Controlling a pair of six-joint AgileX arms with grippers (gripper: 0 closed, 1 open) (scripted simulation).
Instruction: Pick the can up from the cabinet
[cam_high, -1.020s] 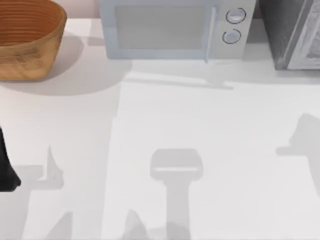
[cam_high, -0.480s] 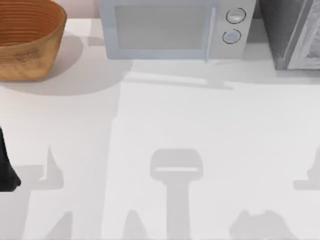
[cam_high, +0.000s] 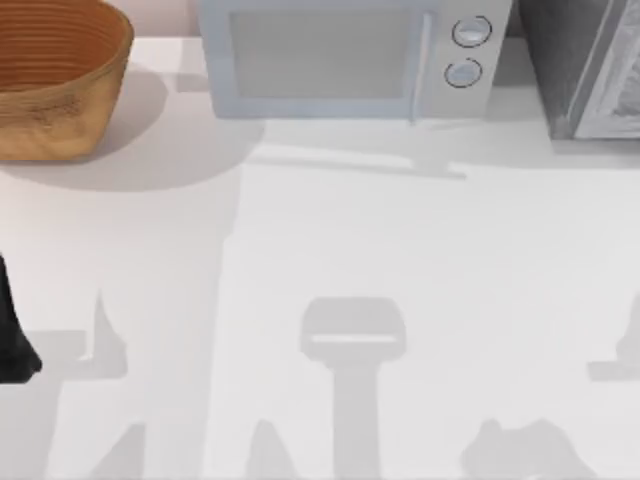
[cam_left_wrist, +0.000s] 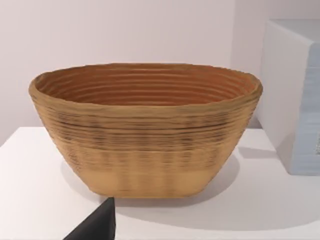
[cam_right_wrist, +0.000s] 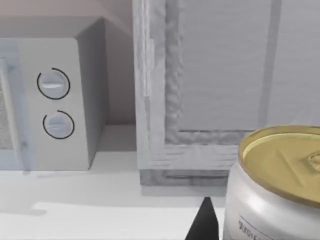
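The white table (cam_high: 420, 260) carries a woven basket (cam_high: 55, 75) at its far left corner, a pale microwave (cam_high: 345, 55) at the middle of the far edge, and what appears to be a grey cabinet (cam_high: 585, 65) at the far right.

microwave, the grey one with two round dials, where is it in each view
Top view: the grey box microwave stands at the back of the white table, middle, beside the grey cabinet.
Left wrist view: a pale grey side wall beside the woven brown basket.
Right wrist view: its dial end, next to the cabinet.
Shared landmark: the cabinet.
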